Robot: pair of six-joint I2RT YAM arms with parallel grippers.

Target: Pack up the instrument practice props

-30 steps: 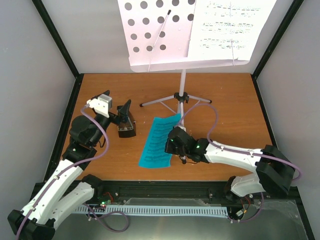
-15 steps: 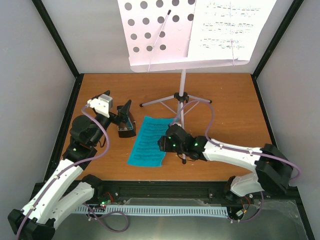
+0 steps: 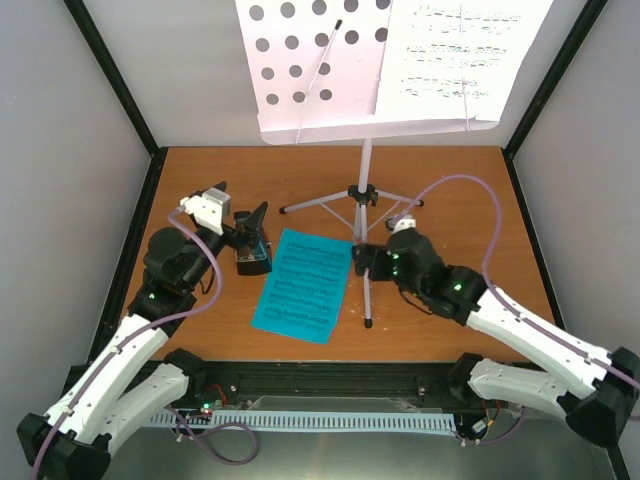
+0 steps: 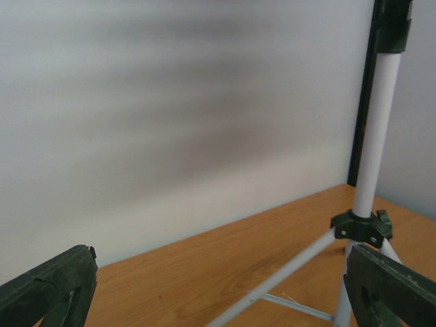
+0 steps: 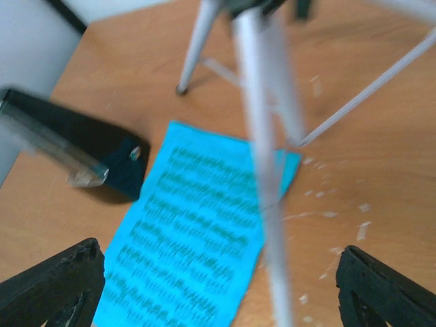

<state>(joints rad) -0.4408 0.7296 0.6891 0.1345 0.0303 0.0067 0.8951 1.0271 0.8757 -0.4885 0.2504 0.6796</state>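
Teal folder (image 3: 303,285) is seen flat on surface (image 3: 455,195), 7 o'clock of music stand (image 3: 365,170); metronome (image 3: 253,250) at folder's 10. L tool (image 4: 218,293) & R tool (image 5: 218,289) are spread.

Music stand (image 3: 365,165) stands back-centre on the tabletop (image 3: 470,210), sheet music (image 3: 455,60) on its desk. Folder (image 3: 303,284) lies flat before it, metronome (image 3: 253,247) just to the folder's left.

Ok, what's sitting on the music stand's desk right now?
White sheet music covers the right half of the perforated desk. The left half shows its holes, with a thin white, dark-tipped stick slanting across it. Whatever lies behind the pages is hidden.
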